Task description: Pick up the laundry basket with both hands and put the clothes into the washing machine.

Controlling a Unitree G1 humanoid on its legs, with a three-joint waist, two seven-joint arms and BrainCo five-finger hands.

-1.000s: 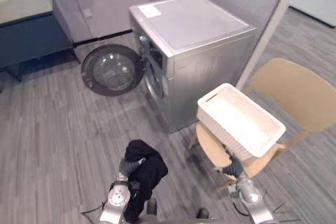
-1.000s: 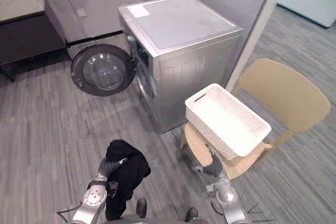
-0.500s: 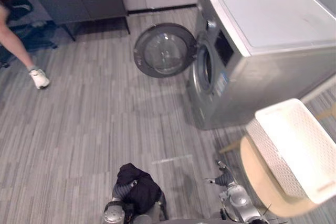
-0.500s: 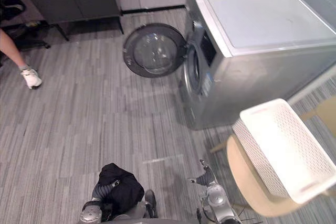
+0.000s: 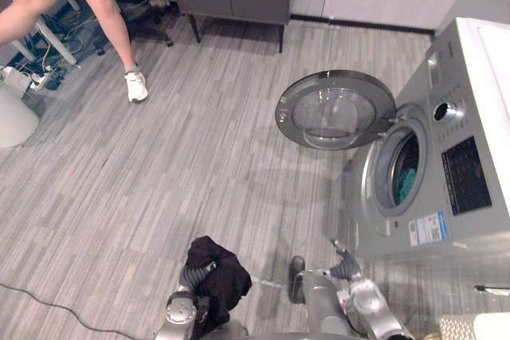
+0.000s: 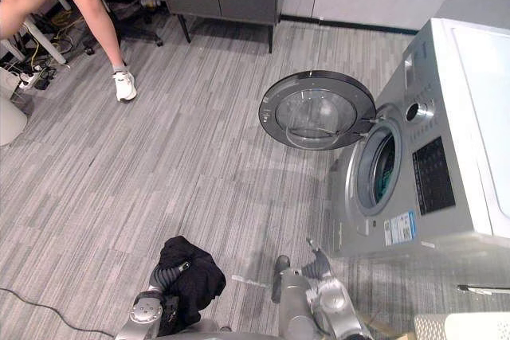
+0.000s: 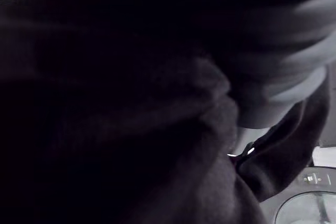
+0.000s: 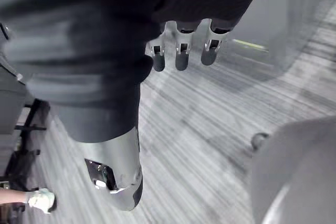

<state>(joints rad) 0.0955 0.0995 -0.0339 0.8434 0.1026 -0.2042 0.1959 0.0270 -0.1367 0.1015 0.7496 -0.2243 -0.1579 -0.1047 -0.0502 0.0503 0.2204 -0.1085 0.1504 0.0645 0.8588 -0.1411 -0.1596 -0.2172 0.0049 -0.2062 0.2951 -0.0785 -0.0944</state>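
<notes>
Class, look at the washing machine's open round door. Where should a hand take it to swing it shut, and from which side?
Take the door by its dark rim, at the free edge farthest from the hinge on the washing machine. That ring stands clear of the floor, so it can be hooked there. Come from the open-floor side, probably.

The right hand [image 8: 178, 51] hangs with its fingers loose and empty above the grey striped floor [image 8: 210, 124]. At two o'clock from the fingers rises the grey panel of the washing machine [image 8: 302, 9]. Far off at ten o'clock is a person's white shoe [image 8: 40, 201].
</notes>
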